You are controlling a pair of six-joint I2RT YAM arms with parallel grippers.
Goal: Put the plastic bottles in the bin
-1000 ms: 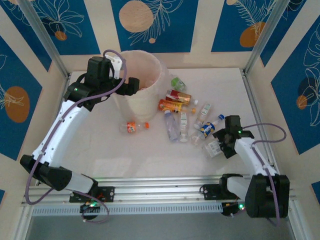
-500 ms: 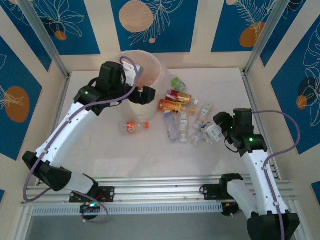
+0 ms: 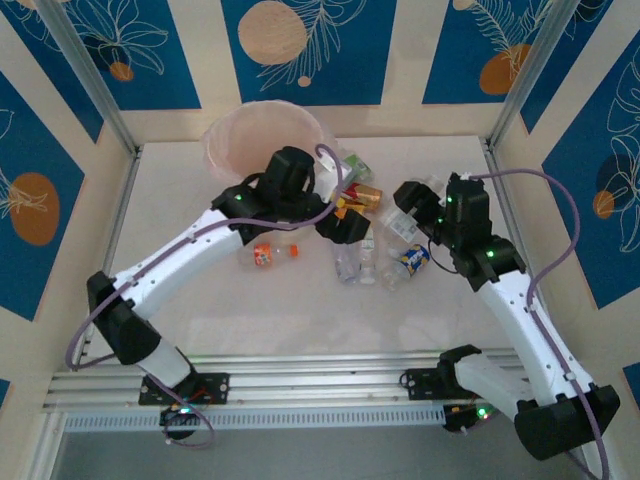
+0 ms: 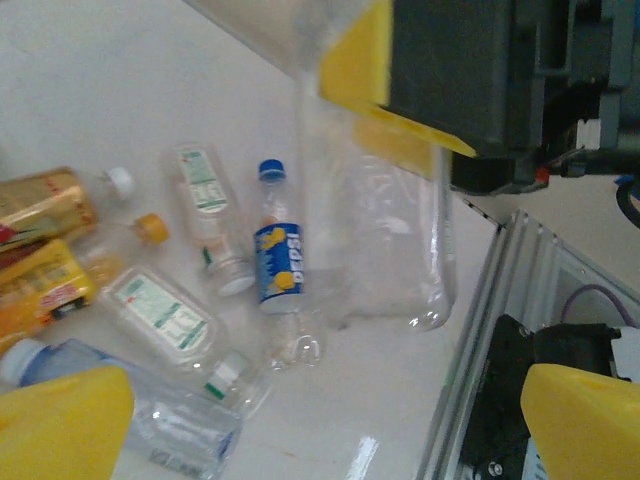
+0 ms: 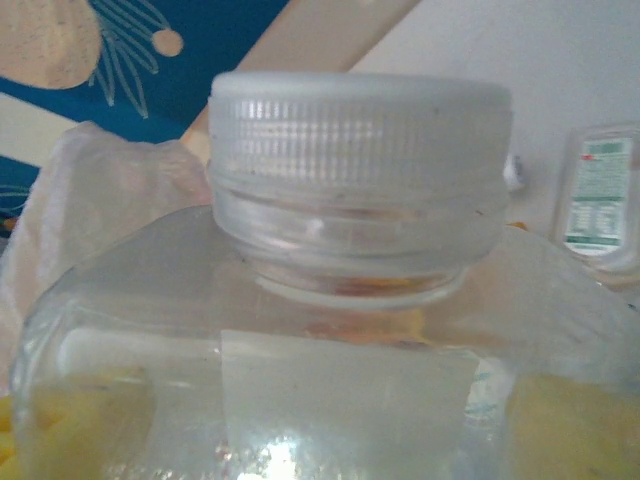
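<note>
The right tool clamps a clear bottle; the bin sits well to its left, beyond the left tool, which hangs spread wide over the loose bottles

Left hand from bin to bottles.

bin back-left | bottles right of it on table | one bottle in right hand
</note>
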